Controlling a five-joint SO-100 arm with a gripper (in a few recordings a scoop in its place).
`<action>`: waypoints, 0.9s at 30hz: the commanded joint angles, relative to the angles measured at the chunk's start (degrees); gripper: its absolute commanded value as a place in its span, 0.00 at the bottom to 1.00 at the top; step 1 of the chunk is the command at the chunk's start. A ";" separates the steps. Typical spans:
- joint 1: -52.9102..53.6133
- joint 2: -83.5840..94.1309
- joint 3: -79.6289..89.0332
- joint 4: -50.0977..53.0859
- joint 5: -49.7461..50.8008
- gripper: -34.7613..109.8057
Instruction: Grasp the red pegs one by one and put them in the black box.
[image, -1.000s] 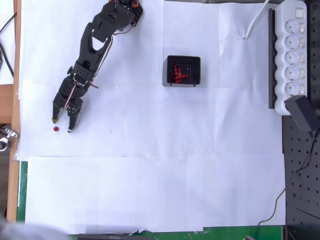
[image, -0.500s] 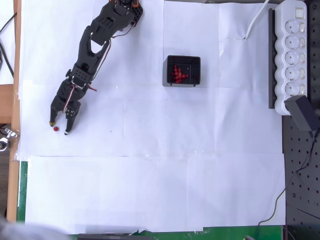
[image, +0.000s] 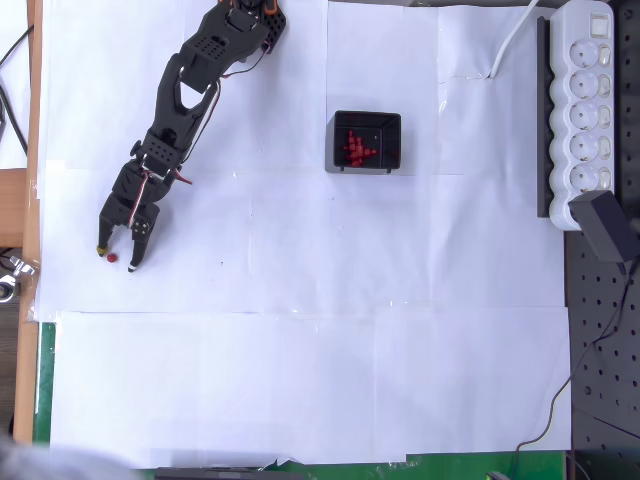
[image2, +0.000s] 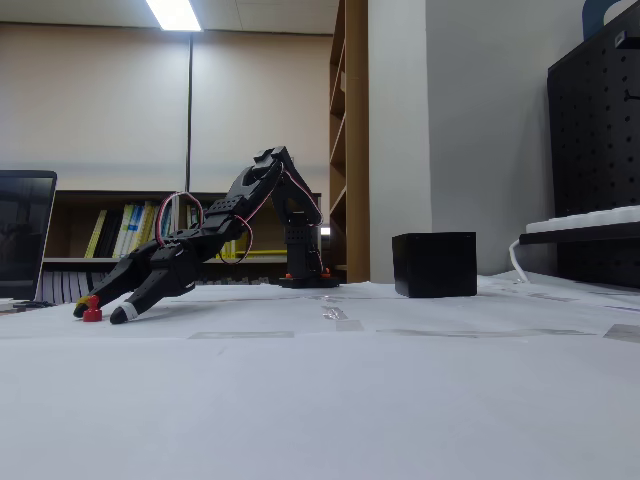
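Overhead view, left to right: one red peg (image: 112, 256) loose on white paper (image: 300, 380) at left edge, between spread fingers of gripper (image: 117, 259), now straddling it rather than short of it. Remaining red pegs (image: 356, 146) heaped inside black box (image: 366, 120), upper centre. One peg left.

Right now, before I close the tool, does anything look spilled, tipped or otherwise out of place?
Nothing stands out. One red peg stands upright on the white paper between the open tool's fingers, as the fixed view confirms. The other red pegs lie piled inside the black box, which sits upright.
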 joint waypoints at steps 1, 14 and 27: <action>1.23 1.23 0.70 -0.88 -1.32 0.38; 1.23 1.93 0.53 -2.46 -2.55 0.34; 1.23 0.44 -0.97 -1.23 -2.46 0.24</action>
